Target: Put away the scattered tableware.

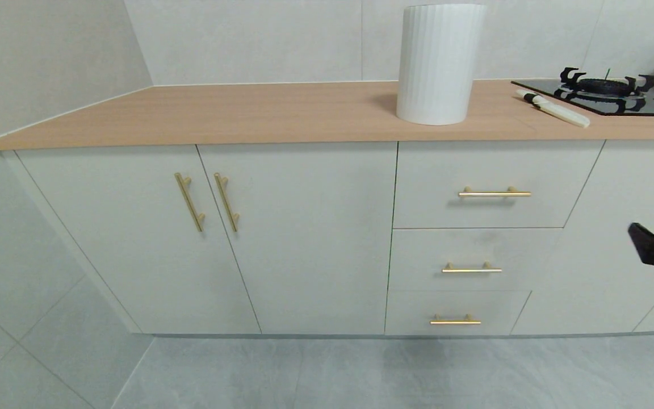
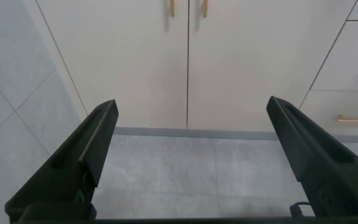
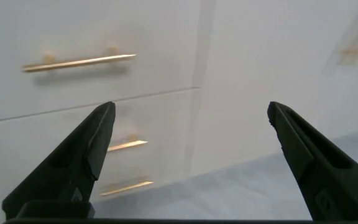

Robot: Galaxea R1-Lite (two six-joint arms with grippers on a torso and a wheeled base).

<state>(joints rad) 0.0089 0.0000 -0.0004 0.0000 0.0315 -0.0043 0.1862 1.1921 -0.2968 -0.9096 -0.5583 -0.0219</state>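
In the head view, a white ribbed canister (image 1: 440, 62) is seen on the wooden bench (image 1: 219, 113), with a pale utensil (image 1: 557, 109) laid to the canister's right. In the left wrist view, the left tool (image 2: 191, 104) is held spread and empty before the cabinet doors (image 2: 135, 62), below and left of the canister. In the right wrist view, the right tool (image 3: 191, 107) is spread and empty before the drawers (image 3: 73, 90) under the canister.

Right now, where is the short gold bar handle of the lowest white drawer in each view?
Head view: gold bar handle, low, right of centre.
Left wrist view: the single horizontal bar, close above the grey floor.
Right wrist view: lowest of three bars.
Shared landmark: that grey floor.
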